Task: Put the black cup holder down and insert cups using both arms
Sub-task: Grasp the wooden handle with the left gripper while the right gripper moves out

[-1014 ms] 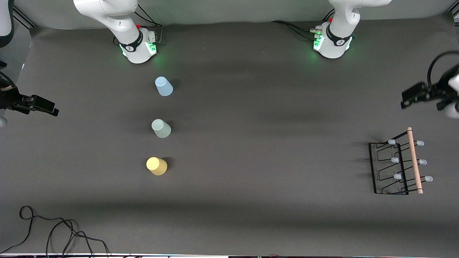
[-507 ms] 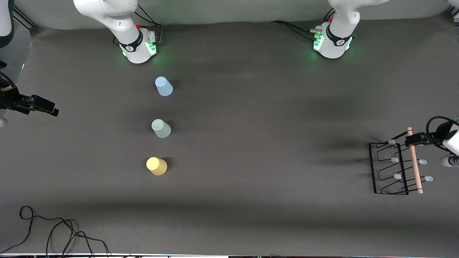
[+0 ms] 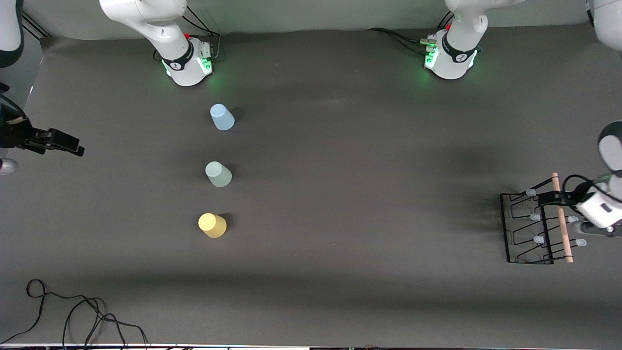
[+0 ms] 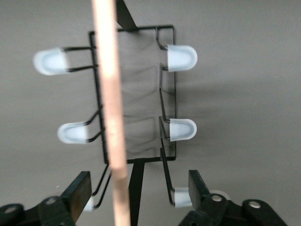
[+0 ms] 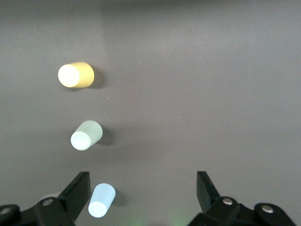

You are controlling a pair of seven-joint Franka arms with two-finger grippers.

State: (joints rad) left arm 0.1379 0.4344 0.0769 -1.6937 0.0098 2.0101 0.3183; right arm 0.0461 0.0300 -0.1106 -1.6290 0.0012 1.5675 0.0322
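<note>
The black cup holder point(image 3: 527, 228) stands near the left arm's end of the table, its wooden rod handle point(image 3: 562, 223) on top and pale-capped pegs at both sides. My left gripper point(image 3: 548, 198) is open over the handle's end that lies farther from the front camera. In the left wrist view the rod point(image 4: 111, 113) runs between its fingers point(image 4: 80, 188) without touching them. The light blue point(image 3: 222, 117), pale green point(image 3: 218, 174) and yellow point(image 3: 212, 225) cups stand upside down in a row. My right gripper point(image 3: 63, 143) waits open and empty at the right arm's end of the table.
The two arm bases point(image 3: 187, 63) point(image 3: 449, 58) stand along the table's edge farthest from the front camera. Loose black cables point(image 3: 73, 316) lie at the corner nearest that camera, at the right arm's end. The holder sits close to the table's end edge.
My left gripper has swung in and come down over the holder's handle, which now lies between its open fingers. The right gripper has barely shifted. Cups and holder have not moved.
</note>
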